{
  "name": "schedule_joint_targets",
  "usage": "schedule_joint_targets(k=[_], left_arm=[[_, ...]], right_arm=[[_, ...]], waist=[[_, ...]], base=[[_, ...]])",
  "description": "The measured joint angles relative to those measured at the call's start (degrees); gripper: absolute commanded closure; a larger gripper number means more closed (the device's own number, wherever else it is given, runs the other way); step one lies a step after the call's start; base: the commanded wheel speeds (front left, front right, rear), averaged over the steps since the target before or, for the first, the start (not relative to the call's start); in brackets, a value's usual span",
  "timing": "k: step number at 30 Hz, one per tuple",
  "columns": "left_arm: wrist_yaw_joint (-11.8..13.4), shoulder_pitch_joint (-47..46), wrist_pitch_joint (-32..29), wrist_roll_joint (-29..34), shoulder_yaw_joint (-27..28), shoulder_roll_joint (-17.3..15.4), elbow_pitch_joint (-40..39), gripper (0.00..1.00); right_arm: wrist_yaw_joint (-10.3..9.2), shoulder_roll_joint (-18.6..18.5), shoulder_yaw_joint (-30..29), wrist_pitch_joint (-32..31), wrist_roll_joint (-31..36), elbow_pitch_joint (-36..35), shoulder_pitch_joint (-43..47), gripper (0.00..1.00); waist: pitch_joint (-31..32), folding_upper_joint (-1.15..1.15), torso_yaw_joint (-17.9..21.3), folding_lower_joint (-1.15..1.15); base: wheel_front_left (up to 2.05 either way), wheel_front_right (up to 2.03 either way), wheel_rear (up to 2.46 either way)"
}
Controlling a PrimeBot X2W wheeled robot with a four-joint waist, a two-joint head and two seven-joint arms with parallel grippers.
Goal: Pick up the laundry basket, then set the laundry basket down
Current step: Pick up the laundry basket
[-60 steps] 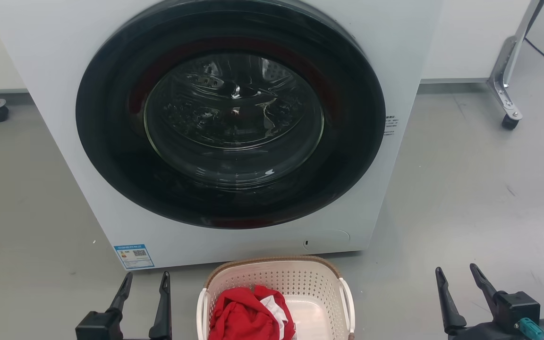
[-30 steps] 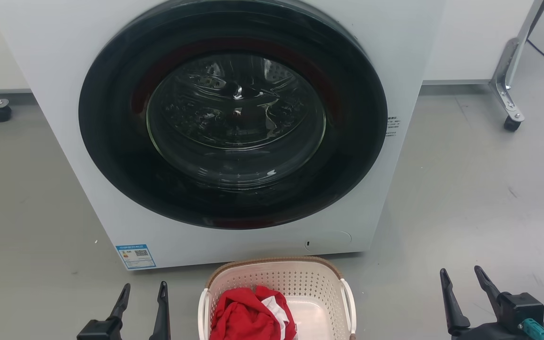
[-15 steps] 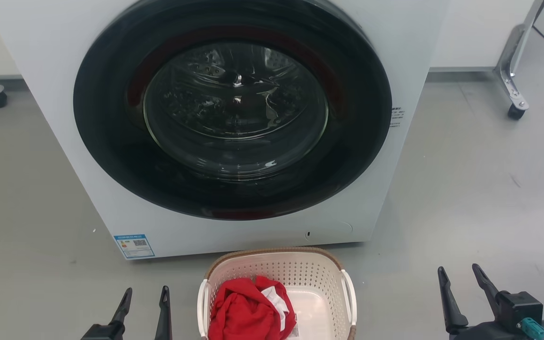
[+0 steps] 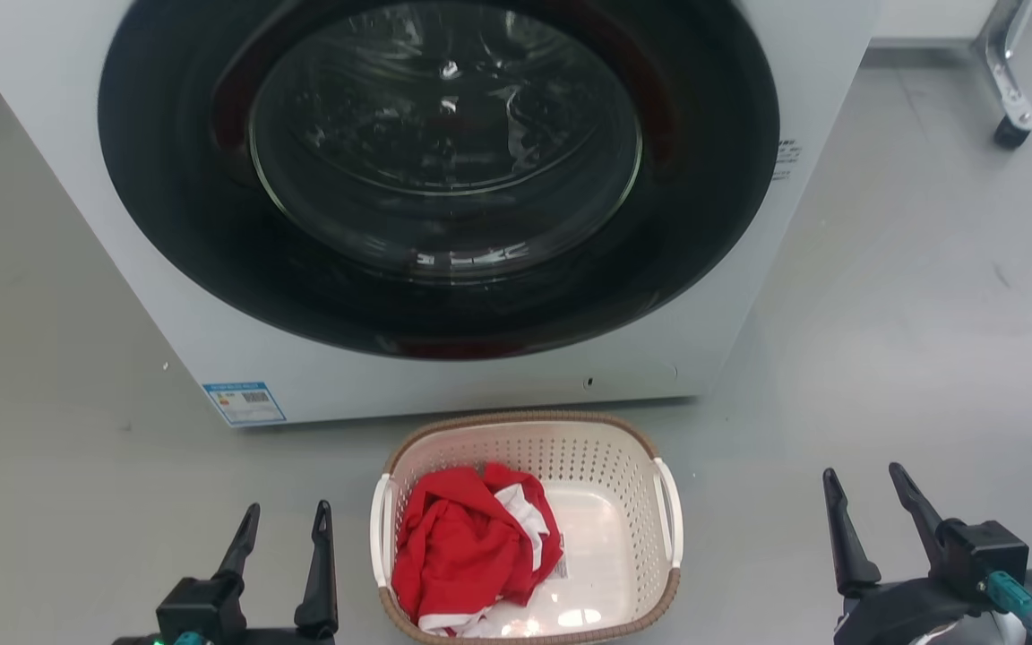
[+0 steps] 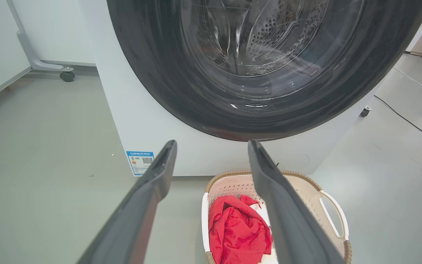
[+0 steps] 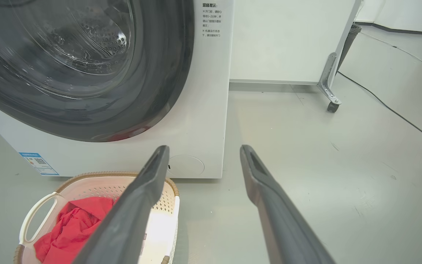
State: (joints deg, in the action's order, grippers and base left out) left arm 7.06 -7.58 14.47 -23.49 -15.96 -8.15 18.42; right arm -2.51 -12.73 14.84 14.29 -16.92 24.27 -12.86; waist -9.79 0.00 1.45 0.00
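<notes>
The laundry basket [image 4: 570, 466] sits on the grey floor [image 4: 883, 313] just in front of the washing machine [image 4: 749, 296], a red garment [image 4: 462, 546] heaped on its left side. The left gripper [image 4: 288, 509] and right gripper [image 4: 864, 473] flank it, both spread apart and empty. The lopsided load could tilt a lift; the machine crowds the far rim, while open floor lies on either side

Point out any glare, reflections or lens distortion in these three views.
Head view: bright glints sit on the bare floor of the laundry basket, and reflections streak the washing machine door. Left wrist view: the wide lens stretches the left hand large. Right wrist view: the right hand looks equally stretched, and the basket's floor is washed out white.
</notes>
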Motion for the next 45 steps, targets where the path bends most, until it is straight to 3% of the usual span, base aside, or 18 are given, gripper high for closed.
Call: schedule_joint_targets(k=[27, 45], left_arm=[[-1.57, -13.58, -1.26, 0.42, -0.67, 0.45, 0.94, 0.0], [-4.39, -24.63, -4.32, -0.76, -0.73, 1.96, 11.32, 0.0]], right_arm=[[0.51, 2.21, 0.22, 0.02, 1.43, 0.11, -10.24, 0.0], [2.3, 4.69, 2.4, 0.41, 2.4, 7.17, -19.7, 0.0]], waist=[[-20.56, 0.01, 0.67, 0.0], [-33.45, 0.01, 0.12, 0.0]], base=[[0.0, 0.0, 0.0], [0.0, 0.0, 0.0]])
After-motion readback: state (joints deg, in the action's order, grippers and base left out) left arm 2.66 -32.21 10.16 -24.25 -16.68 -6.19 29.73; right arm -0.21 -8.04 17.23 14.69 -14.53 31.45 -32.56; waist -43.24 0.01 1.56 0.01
